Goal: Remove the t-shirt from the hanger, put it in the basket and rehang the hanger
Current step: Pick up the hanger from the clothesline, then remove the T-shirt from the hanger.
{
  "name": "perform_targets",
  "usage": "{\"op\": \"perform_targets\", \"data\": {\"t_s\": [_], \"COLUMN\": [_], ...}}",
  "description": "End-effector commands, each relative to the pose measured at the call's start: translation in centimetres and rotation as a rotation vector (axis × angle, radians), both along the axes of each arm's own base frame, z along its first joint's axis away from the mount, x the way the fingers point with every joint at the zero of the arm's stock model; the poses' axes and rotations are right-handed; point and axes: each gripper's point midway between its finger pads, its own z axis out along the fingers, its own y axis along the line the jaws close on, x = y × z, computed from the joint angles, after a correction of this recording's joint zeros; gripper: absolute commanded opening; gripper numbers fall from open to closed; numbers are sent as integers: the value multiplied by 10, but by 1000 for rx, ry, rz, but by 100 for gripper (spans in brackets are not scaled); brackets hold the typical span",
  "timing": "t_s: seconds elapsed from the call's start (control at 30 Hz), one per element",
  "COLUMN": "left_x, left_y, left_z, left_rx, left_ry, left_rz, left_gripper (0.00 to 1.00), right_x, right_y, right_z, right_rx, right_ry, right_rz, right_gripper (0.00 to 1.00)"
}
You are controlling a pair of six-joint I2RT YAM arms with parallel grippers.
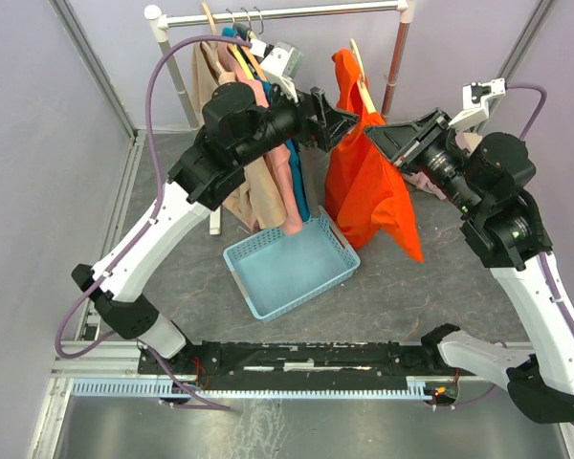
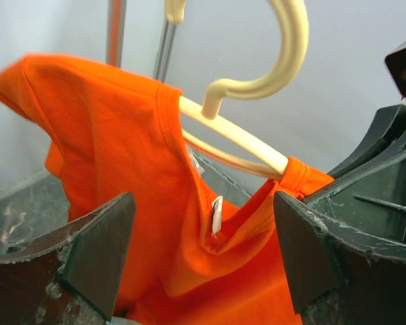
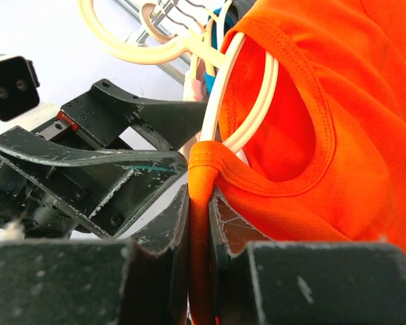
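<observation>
Orange shirt (image 1: 373, 191), soft, floppy, on hanger (image 2: 237, 145). Neck edge pinched inside right gripper (image 3: 199, 203); left gripper (image 2: 203, 230) spread wide, empty, shirt just ahead. Best grabbed at shoulder.

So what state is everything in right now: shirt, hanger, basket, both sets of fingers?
Orange t-shirt: partly draped on the hanger, collar pinched.
Hanger: hook off the rail, inside the shirt's neck.
Left fingers: open, either side of the shirt.
Right fingers: shut on the shirt's collar.
Blue basket: upright, empty.
Other clothes: hanging on the rail.
</observation>
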Motion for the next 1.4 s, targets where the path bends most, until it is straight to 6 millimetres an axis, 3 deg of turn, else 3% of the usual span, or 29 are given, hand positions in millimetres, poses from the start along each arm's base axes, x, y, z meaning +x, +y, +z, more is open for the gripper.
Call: {"op": "perform_targets", "data": {"t_s": [0.0,0.2,0.6,0.97,1.37], "left_x": [-10,-6,12,16,14], "left_y": [20,19,2,-1,-6], "left_z": [63,69,50,44,45], "left_rx": [-98,-106,-25,-9,-18], "left_ry": [-302,-398,-444,-556,-572], "left_rz": [39,56,52,67,44], "left_gripper": [89,90,84,75,43], "right_x": [-15,-18,-24,-26,-25], "right_y": [3,8,14,16,22], "right_z": [33,29,31,35,40], "right_rx": [81,93,126,147,173], "right_ry": [-91,-72,-67,-72,-82], "right_rz": [58,93,145,163,193], "right_gripper": [1,1,1,1,1]}}
